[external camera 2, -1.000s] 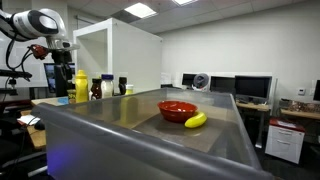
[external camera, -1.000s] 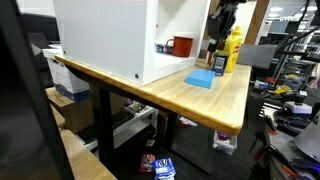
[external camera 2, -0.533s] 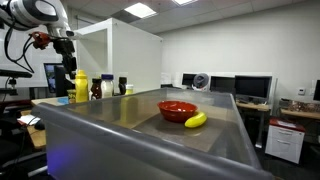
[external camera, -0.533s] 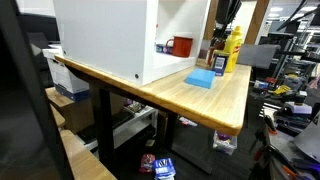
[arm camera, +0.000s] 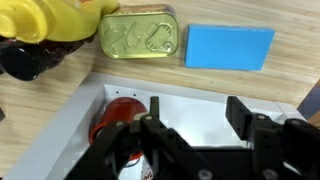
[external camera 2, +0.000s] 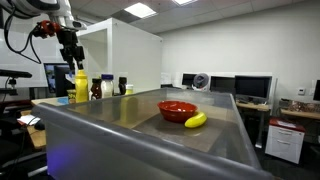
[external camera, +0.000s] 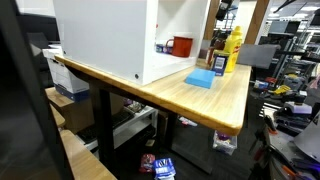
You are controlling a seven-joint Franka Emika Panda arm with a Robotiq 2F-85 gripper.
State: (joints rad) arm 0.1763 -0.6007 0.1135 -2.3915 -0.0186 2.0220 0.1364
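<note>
Gripper [external camera 2: 70, 50] has risen clear of the yellow bottle [external camera 2: 81, 86], fingers now spread wide and empty.
Bottle stands at left of frame beside the white box [external camera 2: 120, 55]; open air above it.

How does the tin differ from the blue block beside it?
The tin is greenish-gold metal with a pull tab; the blue block is plain and matte. The tin has rounded corners, the blue block sharp ones. The tin stands upright on the wooden table; the blue block lies flat.
</note>
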